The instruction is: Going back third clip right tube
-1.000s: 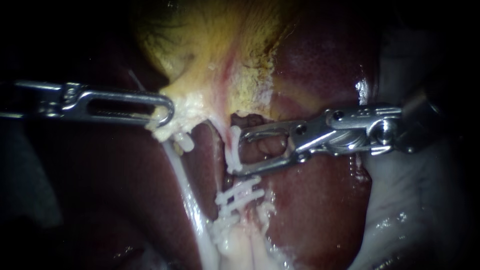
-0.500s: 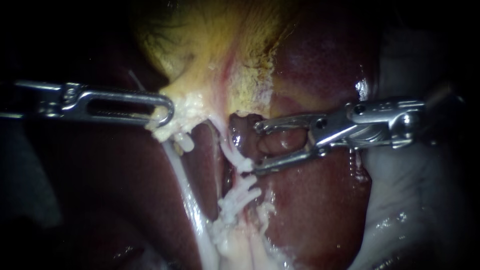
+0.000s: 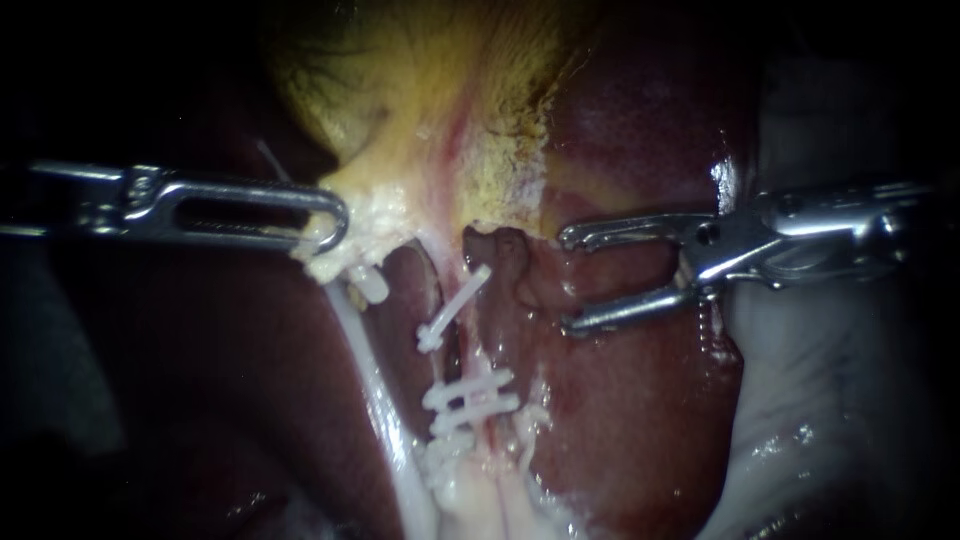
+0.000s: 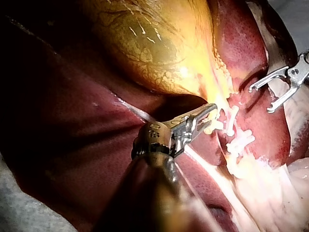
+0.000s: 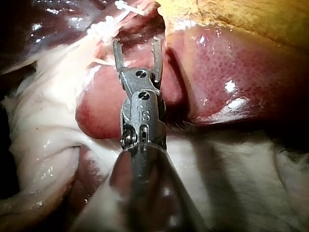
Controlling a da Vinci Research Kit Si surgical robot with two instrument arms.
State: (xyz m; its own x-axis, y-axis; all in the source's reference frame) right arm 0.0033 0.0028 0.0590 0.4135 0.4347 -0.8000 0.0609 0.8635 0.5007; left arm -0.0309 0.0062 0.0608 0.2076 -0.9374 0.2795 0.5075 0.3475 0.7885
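Nearest, two small white plastic clips [image 3: 470, 395] cross the thin pale right tube [image 3: 468, 350]. Just beyond, the slanted white third clip [image 3: 455, 308] sits on that tube. It looks light and stiff, probably easy to dislodge, so best left ungrasped. The right instrument's pincer [image 3: 567, 282] gapes empty nearby, and the left instrument's pincer [image 3: 335, 228] clamps the edge of the yellow gallbladder [image 3: 400, 90].

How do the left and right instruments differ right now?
The left instrument has jaws shut on the gallbladder; the right instrument has jaws open, holding nothing. The left touches tissue; the right hangs over the liver, apart from the nearest clip. Both are slender metal, lying roughly level.
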